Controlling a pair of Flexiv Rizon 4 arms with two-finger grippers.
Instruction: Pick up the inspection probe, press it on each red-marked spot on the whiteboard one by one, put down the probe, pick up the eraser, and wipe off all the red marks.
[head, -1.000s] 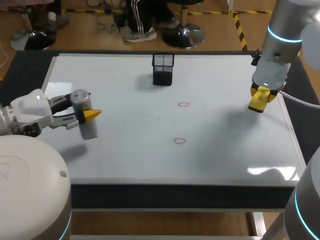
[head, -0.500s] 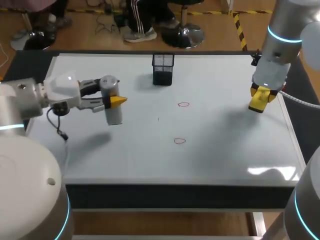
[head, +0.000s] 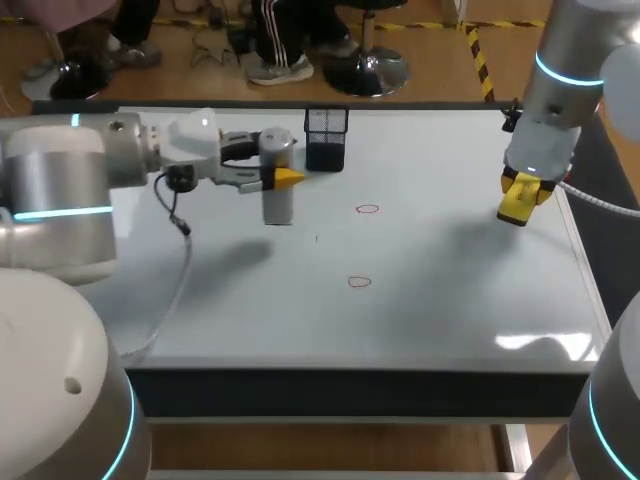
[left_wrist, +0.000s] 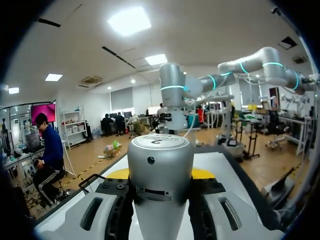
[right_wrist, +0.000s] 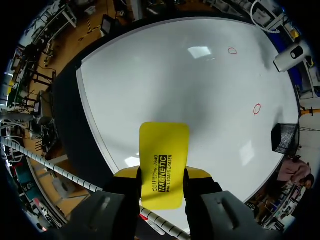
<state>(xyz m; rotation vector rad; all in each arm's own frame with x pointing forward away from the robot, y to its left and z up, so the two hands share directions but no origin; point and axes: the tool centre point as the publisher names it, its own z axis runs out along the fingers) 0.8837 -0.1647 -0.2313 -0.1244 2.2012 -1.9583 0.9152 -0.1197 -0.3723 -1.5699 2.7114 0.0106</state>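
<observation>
Glossy whiteboard throws back bright glare; the probe shows a smooth, satin grey metal-like shell, the eraser smooth yellow plastic, the holder black wire mesh.

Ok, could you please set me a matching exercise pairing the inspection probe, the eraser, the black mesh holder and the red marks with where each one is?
Things:
1. inspection probe
2. eraser
3. black mesh holder
4. red marks

Places:
A. held in the right end effector
B. standing near the far edge of the whiteboard
C. drawn around the whiteboard's middle
D. held in the left end effector

Pairs: 1-D, 2-A, 3-B, 4-C.
</observation>
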